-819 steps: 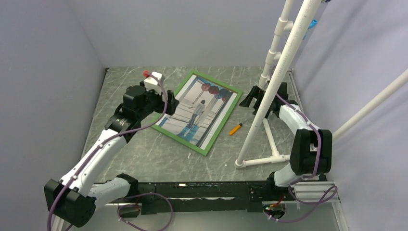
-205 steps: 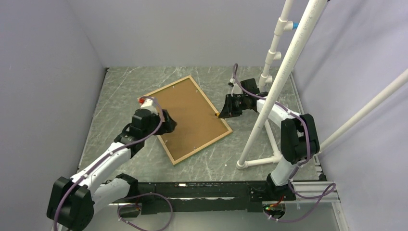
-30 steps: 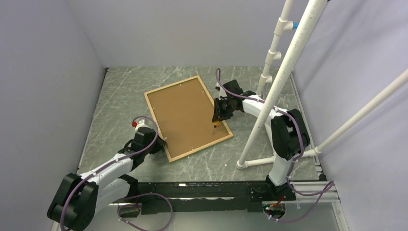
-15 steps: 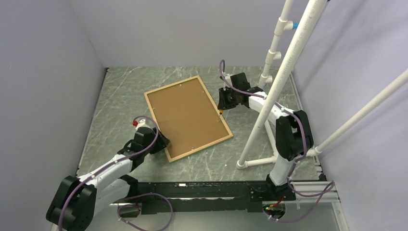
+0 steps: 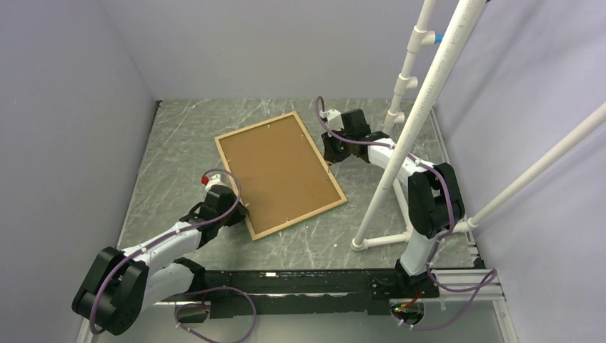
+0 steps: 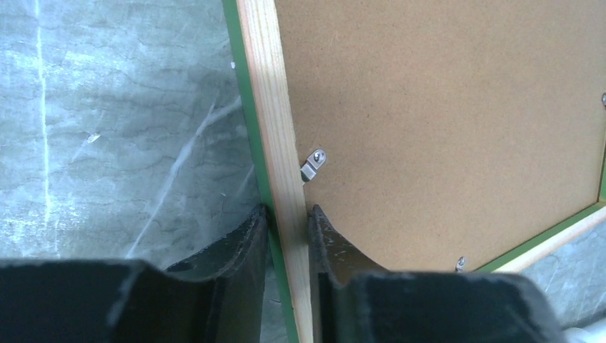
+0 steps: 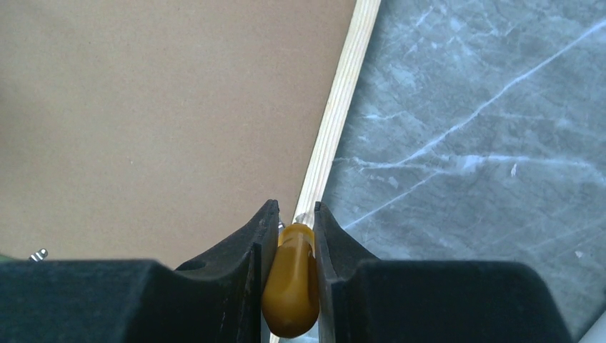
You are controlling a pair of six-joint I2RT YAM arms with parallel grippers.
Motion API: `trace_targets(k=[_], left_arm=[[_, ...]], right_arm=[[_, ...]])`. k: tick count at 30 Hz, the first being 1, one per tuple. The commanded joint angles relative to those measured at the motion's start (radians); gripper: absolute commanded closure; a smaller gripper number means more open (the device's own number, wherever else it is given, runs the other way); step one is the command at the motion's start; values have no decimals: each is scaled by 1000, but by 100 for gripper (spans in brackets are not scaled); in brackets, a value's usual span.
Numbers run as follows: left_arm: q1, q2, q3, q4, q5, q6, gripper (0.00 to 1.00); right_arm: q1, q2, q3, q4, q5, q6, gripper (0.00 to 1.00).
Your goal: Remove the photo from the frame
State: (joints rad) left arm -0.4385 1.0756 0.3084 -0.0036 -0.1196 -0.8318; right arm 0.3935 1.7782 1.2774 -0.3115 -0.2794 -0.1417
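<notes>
Left arm has crept in since half a second back. The left pincer (image 6: 286, 214) now sits on the near-left long side of the frame (image 5: 300, 218), where it stood over it with jaws wider before. The right arm has pulled back from over the board to the far-right edge. The frame hasn't shifted.

Left to right:
- **Left pincer:** jaws narrow, nipping the light wood rim, one finger outside on the green edge and one inside on the brown backing board (image 5: 279, 168). A small metal turn clip (image 6: 311, 164) sits just beyond the fingertips, set at a slant, its end reaching the rim.
- **Frame:** lies face down and flat on the counter (image 5: 179, 143), board side up.
- **Photo:** not visible. It should be under the board, face down inside the frame.
- **Right pincer (image 7: 295, 214):** closed on a yellow-handled tool (image 7: 289, 286). The tool tip is hidden, roughly at the rim on the right long side.
- **Far right:** white pipe stand (image 5: 400, 139), close to the right arm.

Handling, as a judgement:
- The frame is light and stiff with a thin rim, so pinch across the rim as the left does. It will skate on the smooth counter if pushed.
- The board is rigid and should be pried up at an edge once the clips are clear.
- The print is thin, floppy and creases easily, so take it by a corner or edge, not the middle.
- Whether there is glass I cannot tell.
</notes>
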Motion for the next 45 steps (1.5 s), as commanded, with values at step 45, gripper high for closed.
trace_targets(k=[45], left_arm=[[-3,34,66,-222,-148,-40,100]], right_arm=[[125,136,140,-449,119,105,100]])
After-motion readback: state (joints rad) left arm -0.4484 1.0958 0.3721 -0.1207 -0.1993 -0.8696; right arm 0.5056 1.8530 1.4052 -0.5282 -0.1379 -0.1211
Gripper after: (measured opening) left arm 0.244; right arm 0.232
